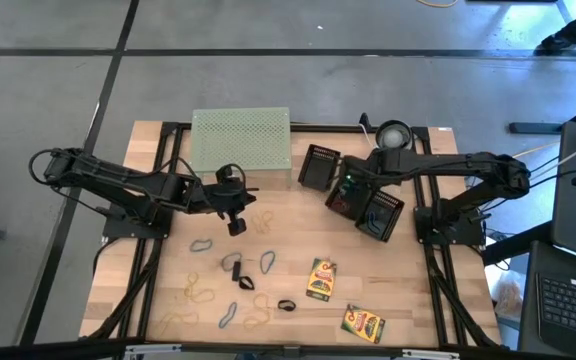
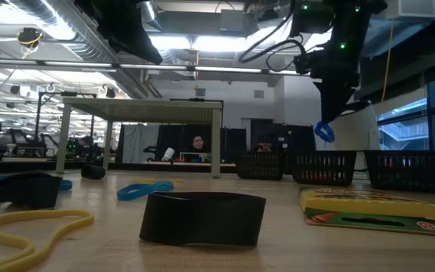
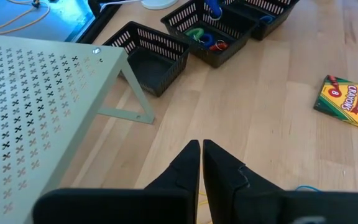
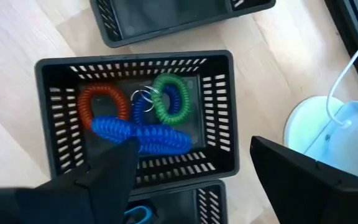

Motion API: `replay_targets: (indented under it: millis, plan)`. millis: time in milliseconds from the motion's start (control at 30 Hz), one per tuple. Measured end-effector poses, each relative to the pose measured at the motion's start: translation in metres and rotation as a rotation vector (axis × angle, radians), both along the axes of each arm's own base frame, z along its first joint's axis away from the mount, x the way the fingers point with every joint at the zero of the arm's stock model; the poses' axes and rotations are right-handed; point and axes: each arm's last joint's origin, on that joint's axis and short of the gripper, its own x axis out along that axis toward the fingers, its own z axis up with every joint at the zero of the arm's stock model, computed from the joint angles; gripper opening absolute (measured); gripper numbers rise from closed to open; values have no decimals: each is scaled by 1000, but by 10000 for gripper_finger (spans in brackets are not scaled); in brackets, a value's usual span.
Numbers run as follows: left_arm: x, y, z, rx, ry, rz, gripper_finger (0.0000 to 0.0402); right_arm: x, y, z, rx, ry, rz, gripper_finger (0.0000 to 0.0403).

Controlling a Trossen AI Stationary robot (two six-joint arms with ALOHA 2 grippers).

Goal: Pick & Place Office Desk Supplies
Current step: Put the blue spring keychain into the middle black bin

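My right gripper (image 4: 192, 146) stands open, pointing down over the middle black basket (image 1: 346, 197). A red coil band (image 4: 101, 102) and a green coil band (image 4: 169, 96) lie in that basket. A blue coil band (image 2: 323, 132) shows at one fingertip, above the basket rim. My left gripper (image 3: 201, 155) is shut with nothing in it, above the table next to the pale green rack (image 1: 241, 140). Two crayon boxes (image 1: 320, 278) (image 1: 363, 323), several loose rubber bands (image 1: 200, 293) and a small black clip (image 1: 286, 305) lie on the near half of the table. My right gripper has its fingers spread wide. The blue coil band (image 4: 143, 138) lies right against one fingertip (image 4: 120, 158), over the basket. I cannot tell whether it touches that finger or is loose.
Three black baskets (image 1: 318, 165) (image 1: 383, 215) stand in a slanting row at the far right. A white round object (image 1: 393, 135) sits behind them at the table's far edge. In the low view a black band (image 2: 202, 219) and a yellow band (image 2: 29, 227) lie close to the camera.
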Motion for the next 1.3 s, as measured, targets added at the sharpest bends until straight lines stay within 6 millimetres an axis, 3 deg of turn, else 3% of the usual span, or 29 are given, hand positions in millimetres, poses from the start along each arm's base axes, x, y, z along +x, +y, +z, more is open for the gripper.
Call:
replay_targets:
  millis: [400,733,867,1067,1300]
  plan:
    - [0,0,0,0,1,0,11,1,-5,0,-91,172,536,292]
    - [10,-1,5,6,-87,-17,15,3,-4,0,-79,161,647,264]
    - [25,-5,2,38,-127,-112,15,5,-4,1,-84,133,625,272]
    - [66,-9,-15,138,-220,-252,13,7,-4,1,-87,119,623,285]
    - [107,7,-38,155,-406,-253,11,10,-3,2,-96,83,602,286]
